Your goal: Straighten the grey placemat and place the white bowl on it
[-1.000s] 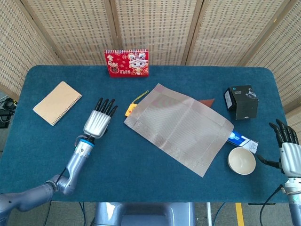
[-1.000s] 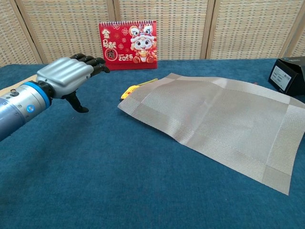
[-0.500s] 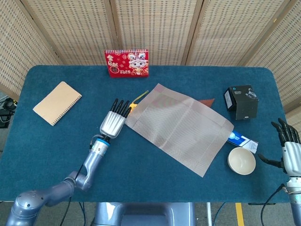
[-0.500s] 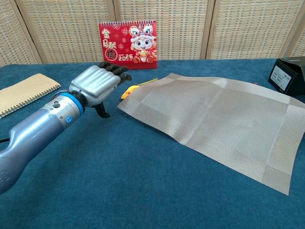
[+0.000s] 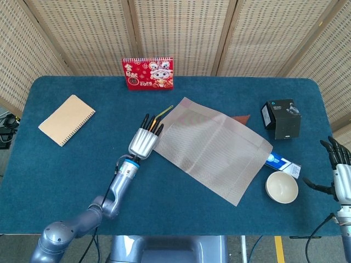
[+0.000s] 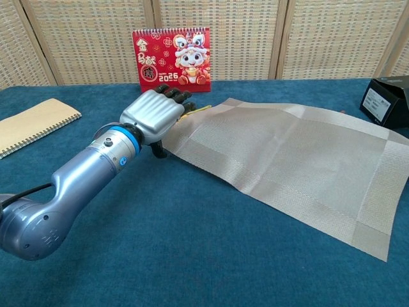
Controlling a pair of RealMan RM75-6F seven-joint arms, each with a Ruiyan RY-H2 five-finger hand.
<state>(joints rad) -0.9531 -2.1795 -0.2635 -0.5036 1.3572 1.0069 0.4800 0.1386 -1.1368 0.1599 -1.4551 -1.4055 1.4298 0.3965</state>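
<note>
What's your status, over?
Left hand at grey placemat left corner, grip unconfirmed. Right hand open, idle beside white bowl. Placemat skewed; yellow item near that corner.

Both views are evenly and brightly lit, seemingly from overhead. Shadows are soft and faint. Everything stays sharp, with slight glare on the silver arm [image 6: 77, 185].

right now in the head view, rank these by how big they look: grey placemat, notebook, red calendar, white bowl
1. grey placemat, by far the largest.
2. notebook.
3. red calendar; it stands upright at the far edge, so nearness and angle make its rank against the notebook unsure.
4. white bowl, smallest.
</note>
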